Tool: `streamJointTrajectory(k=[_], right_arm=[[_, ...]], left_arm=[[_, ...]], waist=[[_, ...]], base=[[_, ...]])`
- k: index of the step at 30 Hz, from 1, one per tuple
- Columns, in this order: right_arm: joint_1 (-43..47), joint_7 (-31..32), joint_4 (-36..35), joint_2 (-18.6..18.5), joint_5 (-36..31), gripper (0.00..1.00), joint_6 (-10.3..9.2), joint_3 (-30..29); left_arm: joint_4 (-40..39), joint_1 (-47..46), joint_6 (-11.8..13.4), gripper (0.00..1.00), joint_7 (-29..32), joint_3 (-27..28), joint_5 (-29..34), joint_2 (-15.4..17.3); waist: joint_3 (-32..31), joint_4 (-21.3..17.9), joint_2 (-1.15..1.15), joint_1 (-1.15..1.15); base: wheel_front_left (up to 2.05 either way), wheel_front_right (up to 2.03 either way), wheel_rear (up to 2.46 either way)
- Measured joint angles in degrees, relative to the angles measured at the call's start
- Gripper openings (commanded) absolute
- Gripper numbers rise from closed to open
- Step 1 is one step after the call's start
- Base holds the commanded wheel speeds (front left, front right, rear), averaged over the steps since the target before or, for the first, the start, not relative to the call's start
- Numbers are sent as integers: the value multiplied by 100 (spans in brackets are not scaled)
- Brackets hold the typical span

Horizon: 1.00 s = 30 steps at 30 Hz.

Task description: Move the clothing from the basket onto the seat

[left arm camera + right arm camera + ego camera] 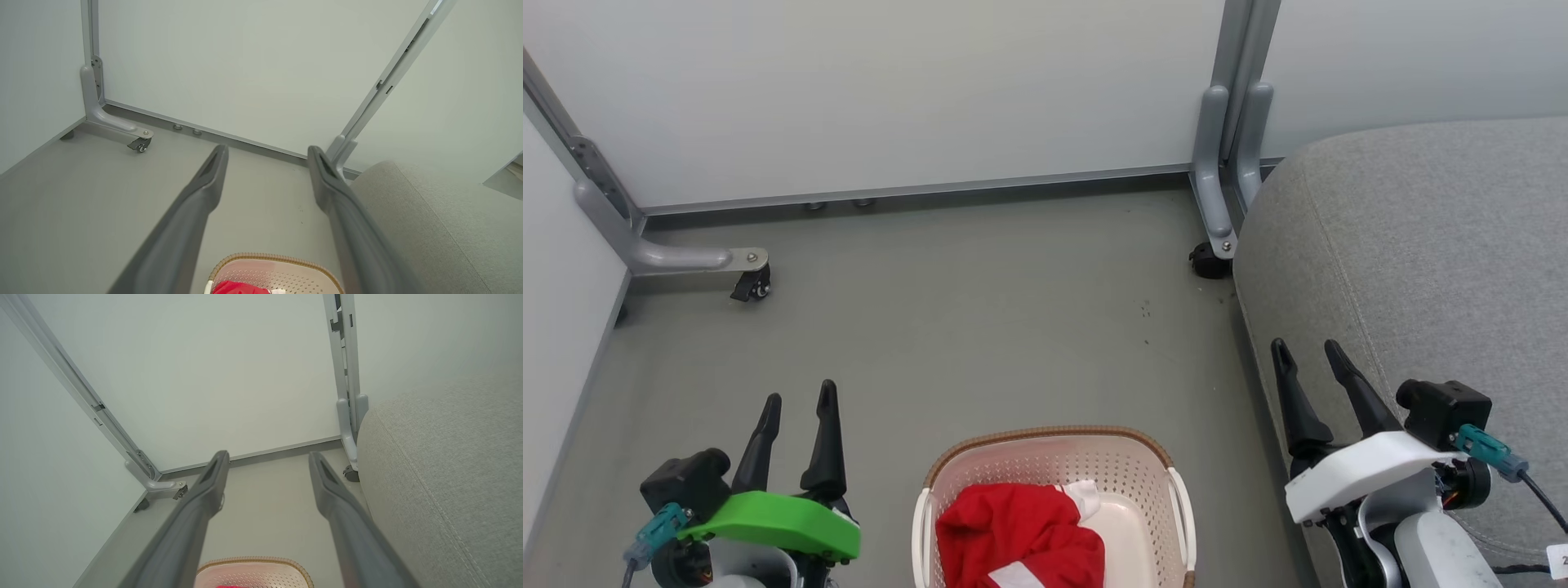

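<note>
Clothing (1021,531) lies bunched in the basket (1045,445) on the floor (980,310) beside the sofa seat (1421,245). Left hand (800,393) and right hand (1307,346) hover wide, empty; first pick pending, probably a reach down to pinch fabric.

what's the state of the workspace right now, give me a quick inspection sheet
surface: grey floor, a few dark specks
job's things: red clothing bunched in the basket; seat right of the basket, nothing on the part in view
clutter: nothing seen
grippers: left gripper open and empty, left of the basket; right gripper open and empty, by the seat's edge
cables: left cable and right cable, teal plugs at the wrists, not snagged
surroundings: pale panels on grey wheeled feet
</note>
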Motion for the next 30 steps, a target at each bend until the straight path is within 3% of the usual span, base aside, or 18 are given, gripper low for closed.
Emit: streamJointTrajectory(k=[30], right_arm=[[96, 31, -110, 108, -1339, 100, 1, -26]], left_arm=[[536, -82, 26, 100, -358, -15, 1399, -22]], waist=[[3, -17, 0, 0]], base=[[0, 0, 0]])
